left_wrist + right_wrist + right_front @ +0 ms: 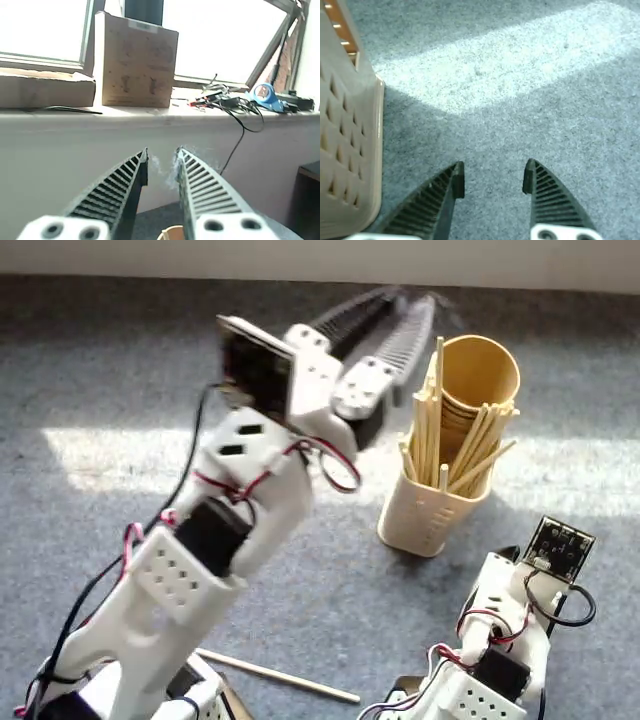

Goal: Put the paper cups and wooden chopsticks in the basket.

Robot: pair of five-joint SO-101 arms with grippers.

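High view: basket (425, 515) holds cups (485, 365) and chopsticks (470, 445), one stray chopstick (280, 675) lies on carpet (100, 360) by the left arm's base, so the last pickup seems due, needing a low pinch; left wrist: left gripper (161, 156) slightly parted, empty, aloft; right wrist: right gripper (493, 176) spread, empty, beside the basket.

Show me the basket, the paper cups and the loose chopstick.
basket (430, 515), high view, front wall.
paper cups (484, 362), high view, inner wall of top cup.
loose chopstick (277, 675), high view, middle of the stick.
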